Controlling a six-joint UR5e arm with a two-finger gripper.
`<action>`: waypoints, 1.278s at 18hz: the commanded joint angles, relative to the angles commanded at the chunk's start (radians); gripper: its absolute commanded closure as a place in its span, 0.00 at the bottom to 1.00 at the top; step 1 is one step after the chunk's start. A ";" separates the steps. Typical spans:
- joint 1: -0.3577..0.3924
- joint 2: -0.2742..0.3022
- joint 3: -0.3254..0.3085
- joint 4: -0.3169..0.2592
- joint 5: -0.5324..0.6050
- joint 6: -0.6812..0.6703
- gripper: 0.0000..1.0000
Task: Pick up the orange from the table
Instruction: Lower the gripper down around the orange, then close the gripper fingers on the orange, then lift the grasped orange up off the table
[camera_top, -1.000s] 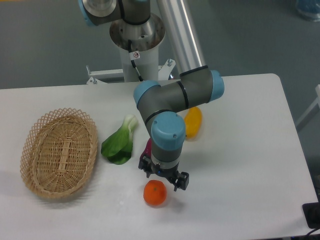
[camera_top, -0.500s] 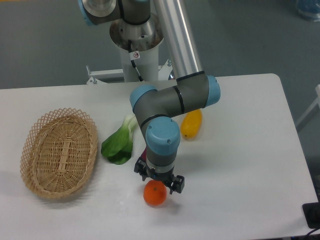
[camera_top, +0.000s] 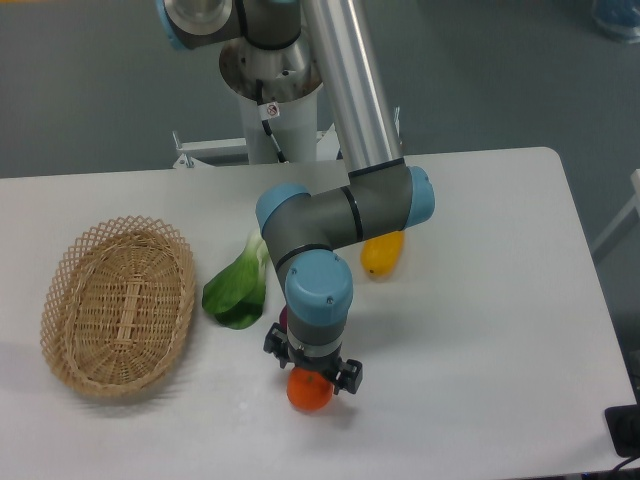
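The orange (camera_top: 309, 393) is a small round bright-orange fruit lying on the white table (camera_top: 480, 330) near its front edge. My gripper (camera_top: 311, 372) points straight down right over the orange and covers only its top edge. The fingers stand on either side of the fruit. The jaws are open, not closed on it. The orange rests on the tabletop.
An oval wicker basket (camera_top: 117, 309) stands at the left. A green leafy vegetable (camera_top: 238, 287) lies just left of the arm. A yellow-orange pepper-like item (camera_top: 382, 253) lies behind the arm. A dark purple item (camera_top: 283, 316) peeks out beside the wrist.
The gripper has moved left and down, from beside and above the orange to directly over it. The orange has not moved.
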 joint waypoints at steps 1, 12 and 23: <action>0.000 0.000 0.000 0.000 0.000 0.000 0.00; -0.012 0.027 0.008 -0.002 0.069 -0.003 0.33; 0.040 0.165 -0.040 -0.012 0.078 0.024 0.33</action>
